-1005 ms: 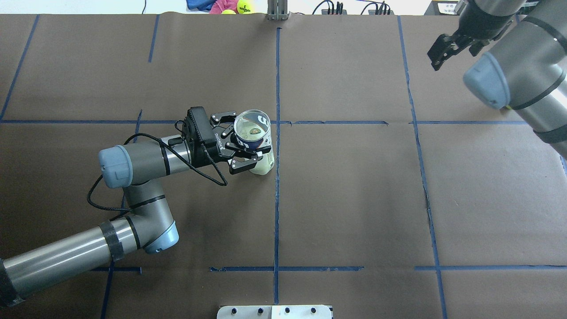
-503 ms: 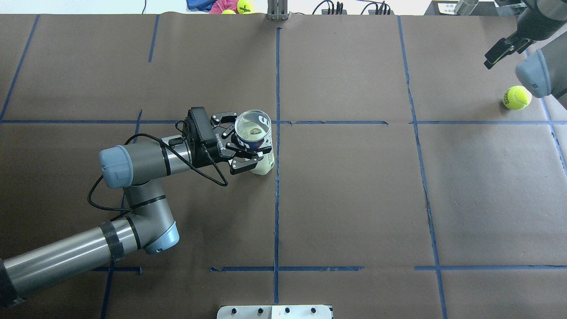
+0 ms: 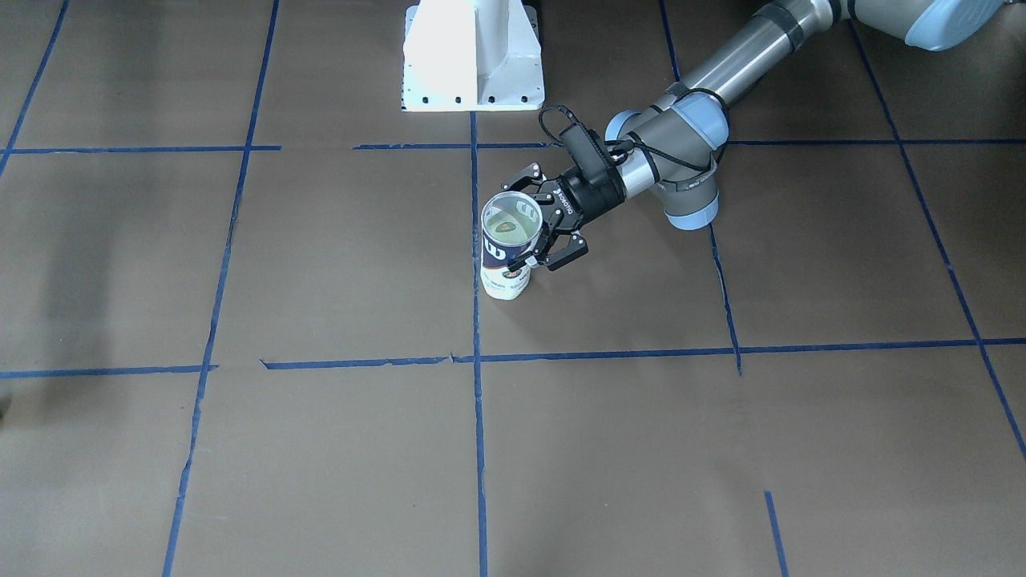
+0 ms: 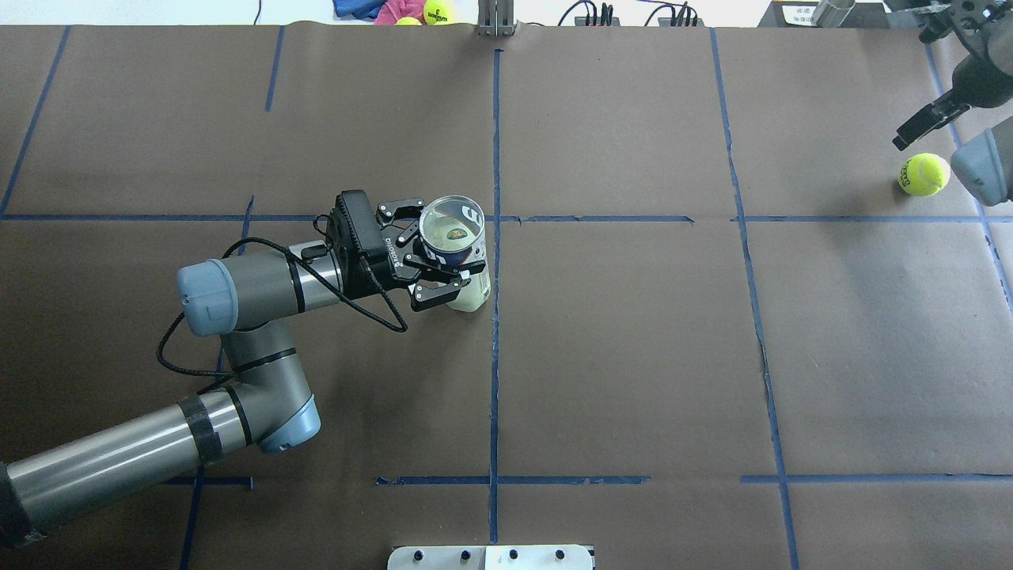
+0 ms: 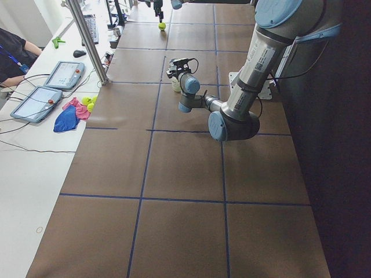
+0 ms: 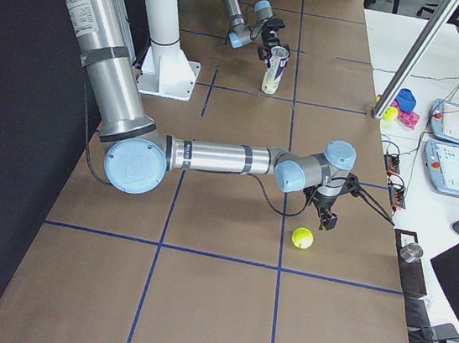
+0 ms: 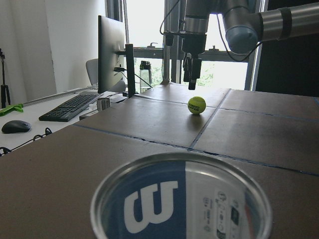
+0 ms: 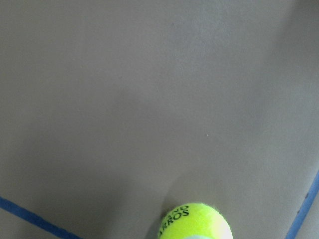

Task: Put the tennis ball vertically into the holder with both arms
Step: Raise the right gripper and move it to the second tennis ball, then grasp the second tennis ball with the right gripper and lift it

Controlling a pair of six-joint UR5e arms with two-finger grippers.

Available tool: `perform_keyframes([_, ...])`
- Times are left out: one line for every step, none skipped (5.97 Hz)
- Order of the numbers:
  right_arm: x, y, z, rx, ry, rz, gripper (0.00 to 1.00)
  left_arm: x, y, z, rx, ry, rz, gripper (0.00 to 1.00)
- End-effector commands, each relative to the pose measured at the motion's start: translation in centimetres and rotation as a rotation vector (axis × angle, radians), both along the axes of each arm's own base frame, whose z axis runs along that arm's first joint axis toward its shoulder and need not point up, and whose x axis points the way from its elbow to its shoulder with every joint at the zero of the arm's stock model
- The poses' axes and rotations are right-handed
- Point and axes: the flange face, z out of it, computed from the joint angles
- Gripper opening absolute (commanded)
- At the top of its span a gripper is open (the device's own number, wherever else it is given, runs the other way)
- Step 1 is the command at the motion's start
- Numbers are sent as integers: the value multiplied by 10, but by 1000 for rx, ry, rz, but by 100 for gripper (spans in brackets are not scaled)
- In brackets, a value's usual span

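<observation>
The holder (image 4: 457,231), a clear Wilson can, stands upright with its mouth open near the table's middle; it also shows in the front view (image 3: 506,255) and fills the bottom of the left wrist view (image 7: 182,204). My left gripper (image 4: 434,255) is shut on its upper wall (image 3: 539,216). The tennis ball (image 4: 923,174) lies on the table at the far right, free (image 6: 303,238) (image 7: 196,105) (image 8: 195,222). My right gripper (image 4: 922,127) hangs just above and beside the ball, pointing down (image 7: 192,74); I cannot tell whether it is open.
The white pedestal base (image 3: 473,56) stands at the robot's side of the table. Spare balls and cloths (image 4: 411,11) and a metal post (image 4: 496,20) sit at the far edge. Blue tape lines cross the brown table.
My right arm swung out to the right and uncovered the ball, then its gripper came down closer to the ball. The left arm and the can have not moved.
</observation>
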Motion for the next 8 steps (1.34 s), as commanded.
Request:
perform_keyframes([-2,7,35,8,10,-7,99,0,0,0,0,0,0,81])
perform_keyframes([-8,8,40,5,32,-9,99,0,0,2,-2,-2,0,81])
perform_keyframes([-19,11,49,-3,58,-20,99,-1,-1,2,-2,-2,-1,81])
perform_keyframes([-31,14,51,-3,71,-35,99,-1,0,1,-2,-1,-1,81])
perform_keyframes([-38,16,58,-4,101,-41,98,-2,0,1,-1,1,-1,81])
perform_keyframes([-42,16,58,-2,110,-44,78,-1,-1,-1,0,2,-1,81])
perform_keyframes([-43,14,55,6,109,-49,24,0,0,-1,0,2,0,81])
perform_keyframes([-42,7,41,24,96,-35,3,-1,0,-1,2,3,0,81])
